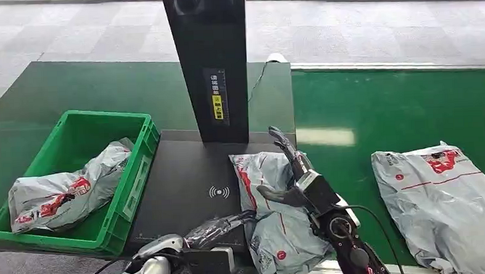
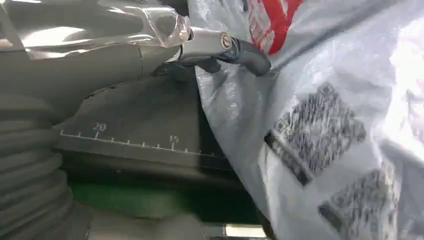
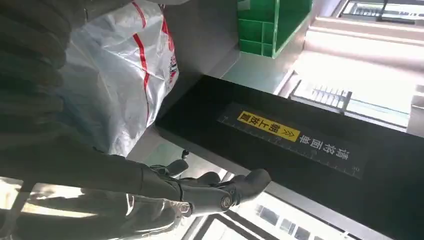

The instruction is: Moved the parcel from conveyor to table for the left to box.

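Note:
A grey plastic parcel (image 1: 269, 216) with red print lies on the black scanner table (image 1: 186, 176), its near end hanging over the table's front edge. My right hand (image 1: 294, 172) is over the parcel's far half with fingers spread and nothing in it. In the right wrist view that hand's fingers (image 3: 215, 192) are stretched out beyond the parcel (image 3: 120, 75). My left hand (image 1: 222, 227) reaches in from the near left. In the left wrist view its fingertip (image 2: 245, 52) touches the parcel (image 2: 325, 125) at its left edge, without gripping it.
A green crate (image 1: 139, 172) at the left holds another grey parcel (image 1: 66, 194). A black post (image 1: 215, 64) with a yellow label rises behind the table. A second parcel (image 1: 443, 202) lies on the green conveyor (image 1: 362, 107) to the right.

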You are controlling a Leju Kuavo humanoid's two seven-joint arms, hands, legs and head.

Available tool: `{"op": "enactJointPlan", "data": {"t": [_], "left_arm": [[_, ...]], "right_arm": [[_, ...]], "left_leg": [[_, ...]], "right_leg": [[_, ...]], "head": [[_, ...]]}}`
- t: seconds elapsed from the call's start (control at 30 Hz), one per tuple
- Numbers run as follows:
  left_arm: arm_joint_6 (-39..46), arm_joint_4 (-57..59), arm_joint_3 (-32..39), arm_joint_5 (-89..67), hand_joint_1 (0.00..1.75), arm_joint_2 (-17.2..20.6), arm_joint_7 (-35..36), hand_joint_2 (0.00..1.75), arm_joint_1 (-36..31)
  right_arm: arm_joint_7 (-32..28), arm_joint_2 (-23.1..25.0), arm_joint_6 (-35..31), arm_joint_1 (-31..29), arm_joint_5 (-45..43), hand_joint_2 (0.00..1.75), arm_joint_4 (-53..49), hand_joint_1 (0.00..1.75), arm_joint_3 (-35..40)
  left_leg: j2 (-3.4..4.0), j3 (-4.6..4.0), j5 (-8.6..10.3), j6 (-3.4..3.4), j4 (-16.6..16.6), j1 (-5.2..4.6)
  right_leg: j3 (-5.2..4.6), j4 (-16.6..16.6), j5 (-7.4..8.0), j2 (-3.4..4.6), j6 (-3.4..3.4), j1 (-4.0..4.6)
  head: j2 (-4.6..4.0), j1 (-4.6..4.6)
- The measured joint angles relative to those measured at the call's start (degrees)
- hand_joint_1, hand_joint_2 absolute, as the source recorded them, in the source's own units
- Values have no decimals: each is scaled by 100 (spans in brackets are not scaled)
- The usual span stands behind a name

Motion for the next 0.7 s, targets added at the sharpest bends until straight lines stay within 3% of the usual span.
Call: {"op": "enactJointPlan", "data": {"t": [0.07, 0.13, 0.7], "left_arm": [[85, -2, 9, 26, 166, -15, 0, 175, -4], [212, -20, 20, 70, 175, -42, 0, 175, -1], [653, -466, 358, 197, 175, -55, -57, 175, 322]], "right_arm": [[7, 2, 2, 2, 9, 175, 0, 0, 0], [11, 0, 2, 18, 18, 175, -2, 0, 0], [13, -20, 2, 309, 66, 175, -238, 0, -24]], "left_leg": [[1, 0, 0, 0, 0, 0], [2, 0, 0, 0, 0, 0], [10, -7, -1, 0, 0, 1]], "right_leg": [[-1, 0, 0, 1, 0, 0], [-3, 0, 0, 1, 0, 1], [-14, 0, 0, 7, 0, 2]], "head": [[0, -2], [0, -2], [0, 0]]}}
